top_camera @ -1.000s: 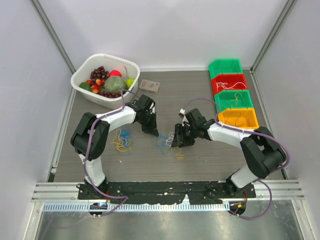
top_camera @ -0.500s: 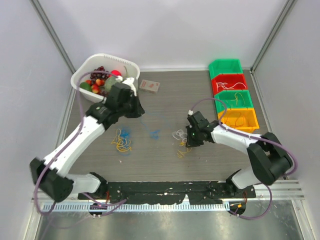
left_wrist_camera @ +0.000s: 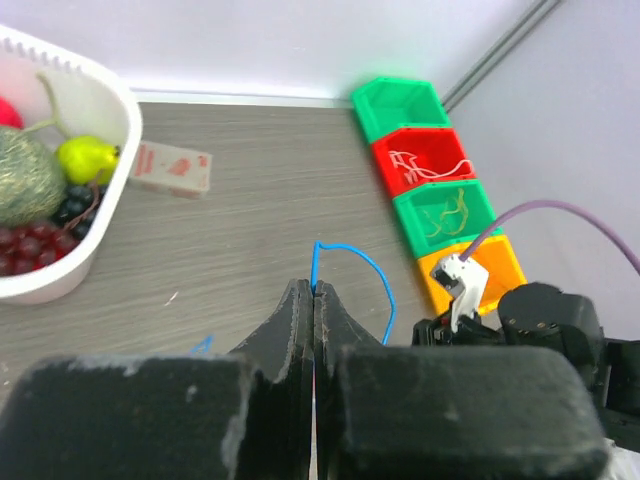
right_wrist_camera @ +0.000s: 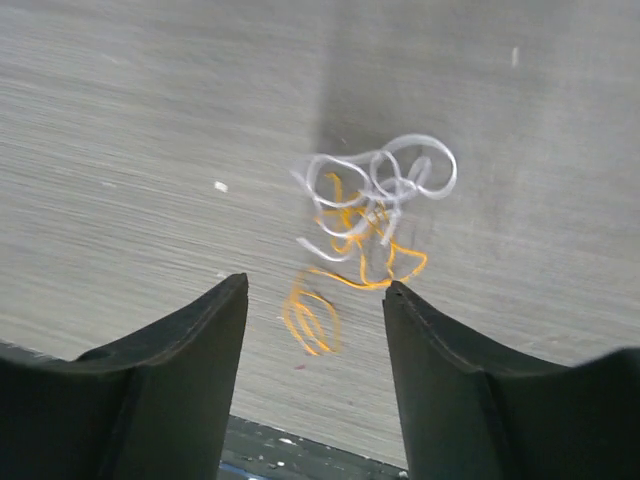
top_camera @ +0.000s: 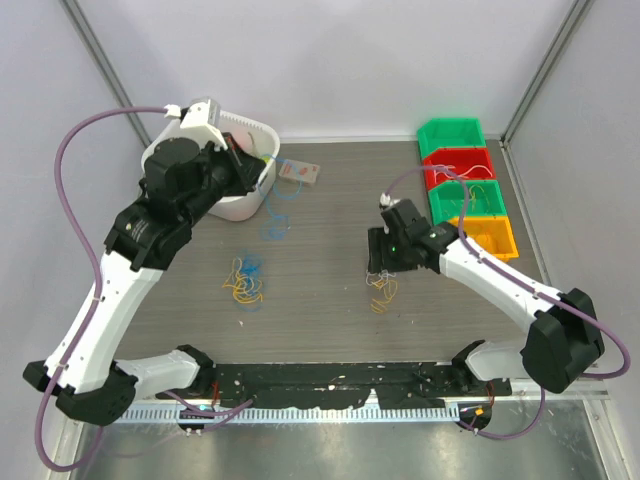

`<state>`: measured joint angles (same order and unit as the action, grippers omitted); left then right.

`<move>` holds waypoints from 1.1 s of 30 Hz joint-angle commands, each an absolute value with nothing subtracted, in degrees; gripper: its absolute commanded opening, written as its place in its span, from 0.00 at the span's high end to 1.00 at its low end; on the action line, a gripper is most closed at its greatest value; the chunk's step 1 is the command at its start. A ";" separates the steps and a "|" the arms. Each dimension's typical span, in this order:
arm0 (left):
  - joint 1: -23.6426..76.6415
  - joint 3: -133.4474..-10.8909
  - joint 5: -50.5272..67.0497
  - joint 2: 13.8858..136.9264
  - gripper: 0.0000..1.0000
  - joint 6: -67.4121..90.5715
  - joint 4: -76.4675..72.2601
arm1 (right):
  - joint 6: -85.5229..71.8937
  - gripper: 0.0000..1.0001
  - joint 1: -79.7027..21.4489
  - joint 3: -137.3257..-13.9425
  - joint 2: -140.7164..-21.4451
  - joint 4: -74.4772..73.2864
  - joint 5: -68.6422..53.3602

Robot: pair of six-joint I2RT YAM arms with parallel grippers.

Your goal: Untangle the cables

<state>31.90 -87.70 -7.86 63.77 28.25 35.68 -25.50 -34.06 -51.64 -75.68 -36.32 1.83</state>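
Note:
My left gripper point(top_camera: 263, 178) is raised near the basket and shut on a thin blue cable point(top_camera: 275, 218). In the left wrist view that blue cable point(left_wrist_camera: 352, 253) loops out from the pinched fingertips of the left gripper point(left_wrist_camera: 314, 290). My right gripper point(top_camera: 383, 264) hangs open over a small tangle of a white cable point(right_wrist_camera: 381, 178) and an orange cable point(right_wrist_camera: 316, 320), and nothing sits between its jaws point(right_wrist_camera: 315, 292). From above, this tangle point(top_camera: 381, 290) lies just in front of it. A yellow and blue bundle of cables point(top_camera: 245, 281) lies on the table at the left.
A white basket point(top_camera: 243, 206) of fruit stands at the back left, and a small card box point(top_camera: 300, 172) lies beside it. A row of bins runs along the right: green point(top_camera: 450, 133), red point(top_camera: 458, 166), green point(top_camera: 470, 198) and orange point(top_camera: 487, 236), some holding cables.
The left arm has risen and swung back-left, pulling the blue cable up out of the middle tangle. The right gripper closed, then opened, leaving the white and orange cables on the table.

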 commanded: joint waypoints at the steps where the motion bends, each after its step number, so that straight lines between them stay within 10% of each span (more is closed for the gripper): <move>1: 31.90 -96.93 -3.52 69.69 1.00 30.84 43.05 | -19.18 0.34 -34.28 -67.21 -72.51 -40.95 1.14; 17: 31.46 -98.61 28.74 75.67 1.00 25.75 47.72 | -8.87 0.31 -35.15 -94.31 -80.86 -28.15 -38.75; 33: 31.38 -100.19 24.08 77.34 1.00 38.14 49.30 | -11.07 0.35 -47.46 -81.91 -74.97 -12.66 -17.94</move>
